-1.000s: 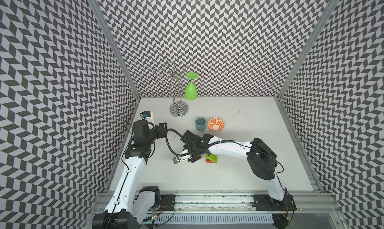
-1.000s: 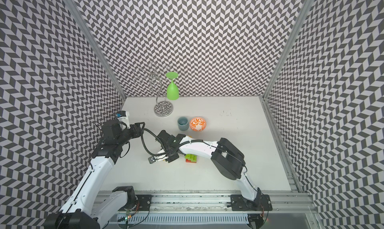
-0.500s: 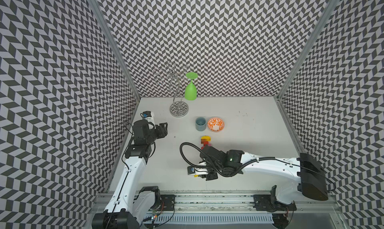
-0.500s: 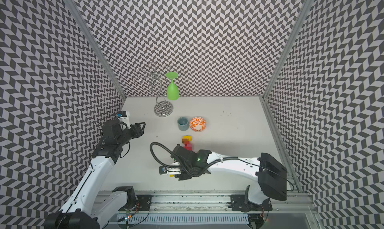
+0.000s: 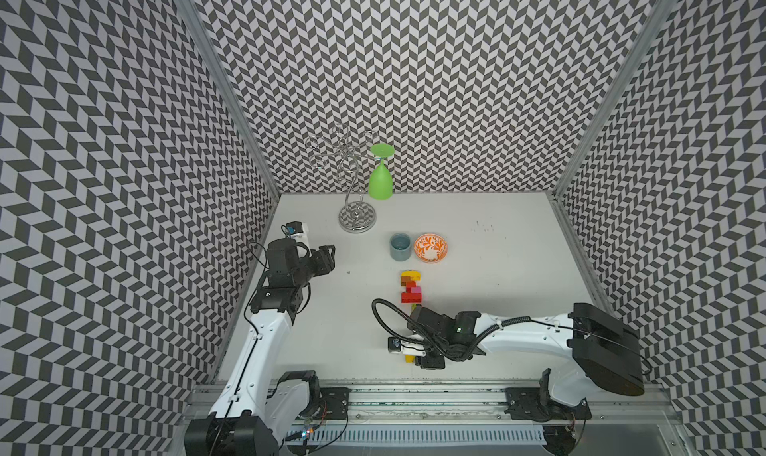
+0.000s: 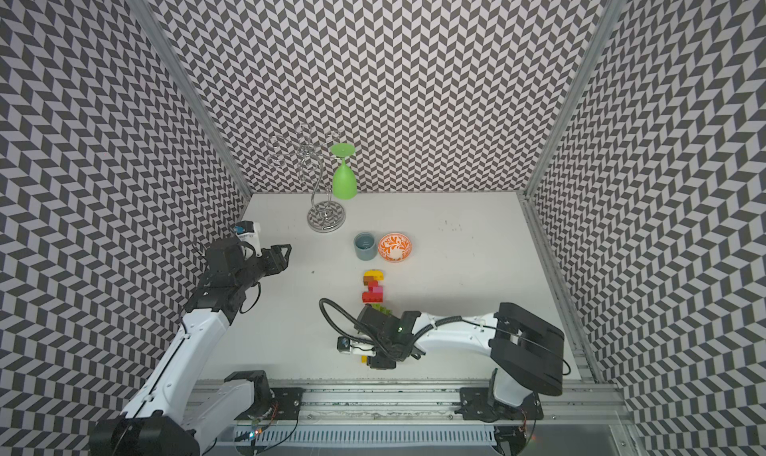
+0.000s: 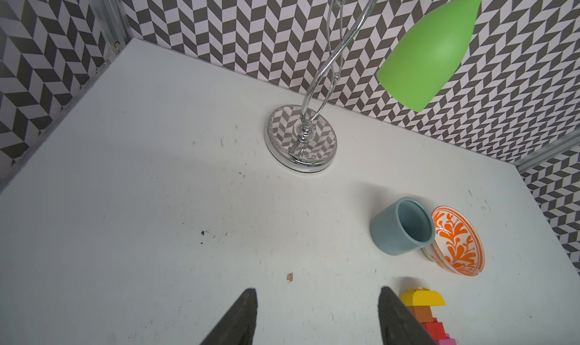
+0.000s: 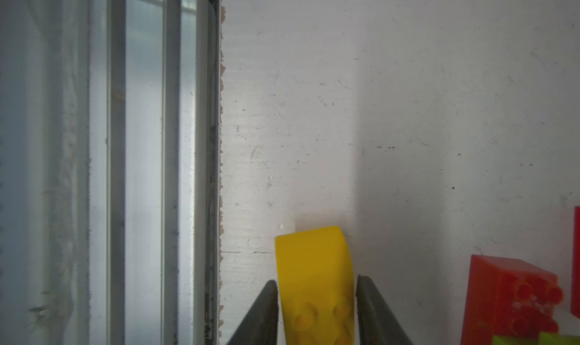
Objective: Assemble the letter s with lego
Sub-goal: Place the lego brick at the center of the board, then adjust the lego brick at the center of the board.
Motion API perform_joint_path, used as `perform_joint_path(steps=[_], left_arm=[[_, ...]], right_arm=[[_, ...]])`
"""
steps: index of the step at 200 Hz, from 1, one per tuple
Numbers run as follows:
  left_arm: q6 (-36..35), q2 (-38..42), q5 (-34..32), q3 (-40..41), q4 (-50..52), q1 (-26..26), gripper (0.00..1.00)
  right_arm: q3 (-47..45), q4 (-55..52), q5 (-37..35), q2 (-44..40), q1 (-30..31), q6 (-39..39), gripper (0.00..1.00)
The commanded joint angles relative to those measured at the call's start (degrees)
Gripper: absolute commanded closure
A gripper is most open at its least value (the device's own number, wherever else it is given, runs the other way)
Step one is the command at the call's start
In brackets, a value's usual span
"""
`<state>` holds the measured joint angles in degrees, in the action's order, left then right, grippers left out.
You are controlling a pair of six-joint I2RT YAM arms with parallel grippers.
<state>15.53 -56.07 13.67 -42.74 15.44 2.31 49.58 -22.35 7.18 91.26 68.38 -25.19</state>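
Right tool [image 8: 317, 282] straddles the yellow lego brick [image 8: 314, 255], whether clamped or loose unclear.

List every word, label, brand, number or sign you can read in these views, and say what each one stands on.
No text can be read in any view.
Too small to read: the small white mark on the left arm.
Blurred, no lettering legible: the studs of the yellow lego brick.
Pattern only, no letters: the orange-patterned bowl.
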Motion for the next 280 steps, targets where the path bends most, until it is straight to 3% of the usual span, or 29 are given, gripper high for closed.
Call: perform_joint_path(steps=[1,27,61,82,99,114,127,140,150,169,187,201,237,280], left_arm=[[0.1,-0.4,0.3,0.7,-1.1,0.3,0.36],[0.1,-0.4,0.5,0.6,-1.1,0.3,0.35],[0.0,-0.5,0.5,0.7,-1.1,0.3,0.37],[0.1,-0.5,0.7,0.7,-1.1,0.3,0.38],[0.2,-0.5,0.9,0.6,-1.2,0.4,0.38],[0.3,-0.6,1.2,0.6,-1.2,0.5,0.38],[0.3,-0.5,1.1,0.7,-1.3,0.5,0.38],[0.3,-0.5,1.2,0.6,-1.2,0.5,0.39],[0.4,-0.5,1.5,0.8,-1.3,0.5,0.39],[0.5,-0.8,2.0,0.7,-1.7,0.5,0.39],[0.5,-0.9,2.1,0.8,-1.7,0.4,0.39],[0.5,-0.8,2.0,0.9,-1.6,0.4,0.39],[0.4,-0.6,1.9,0.9,-1.4,0.3,0.39],[0.4,-0.6,2.0,0.7,-1.6,0.3,0.39]], right_arm=[[-0.7,3.3,-0.4,-2.3,-0.4,0.7,0.39],[-0.5,2.2,-0.7,-7.2,-2.4,0.5,0.28],[-0.3,4.6,0.9,-19.9,-9.9,6.5,0.33],[-2.9,8.0,-6.5,-28.9,-10.8,14.9,0.43],[-5.6,11.0,-10.4,-34.2,-11.0,21.3,0.44],[-7.6,13.3,-18.3,-37.4,-11.5,33.8,0.48],[-6.8,12.7,-19.3,-38.5,-13.5,40.6,0.51],[-4.0,8.7,-21.4,-37.2,-15.6,48.4,0.64],[-0.7,4.9,-19.9,-34.1,-16.9,51.5,0.67],[5.9,-4.1,-16.3,-24.3,-17.5,55.9,0.62],[12.7,-12.8,-10.7,-13.4,-17.7,57.5,0.69],[14.5,-14.7,-6.6,-8.1,-17.7,59.9,0.69],[13.6,-14.6,-4.9,-5.4,-17.8,67.1,0.69],[11.3,-12.6,-2.3,-3.8,-17.9,70.4,0.69]])
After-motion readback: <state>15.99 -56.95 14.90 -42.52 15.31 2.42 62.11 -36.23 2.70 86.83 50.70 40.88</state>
